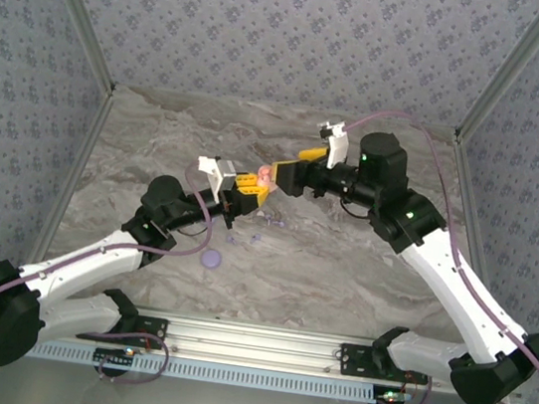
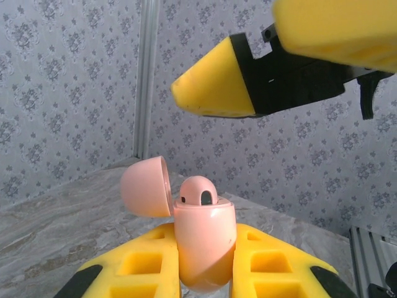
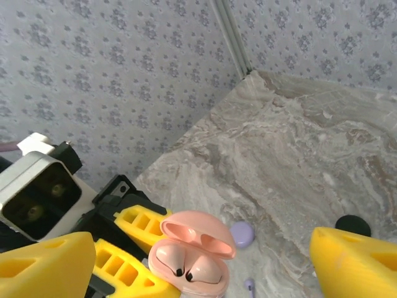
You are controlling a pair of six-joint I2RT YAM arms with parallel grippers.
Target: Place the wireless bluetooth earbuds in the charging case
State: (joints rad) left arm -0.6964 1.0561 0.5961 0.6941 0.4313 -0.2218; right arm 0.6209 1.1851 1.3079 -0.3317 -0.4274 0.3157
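Left claw: closed on the case; its two yellow fingers pressed against either side of the lower body; raised above the table
Case: pink and egg-shaped; stood upright between the left fingers; its lid was swung open and hung to one side on the hinge
Earbuds in the case: two pink earbuds sat side by side in the open body; each rounded top showed a small dark spot; in the left wrist view one top rose above the rim
Right claw: wide open and gripping nothing; in its own wrist view one yellow finger stood at each side, with the case between and beyond them
Claws together: they met tip to tip near the middle of the table in the overhead view; in the left wrist view a right fingertip hung just above the open case, clear of it
Loose earbud: a lavender earbud lay on the table, just beside the case in the right wrist view
Discs: a lavender disc lay flat near that loose earbud; a black disc lay further off, close by the right finger
Small bits: a few tiny pale pieces lay on the table near the left claw; too small to tell apart from above
Table: grey marbled surface
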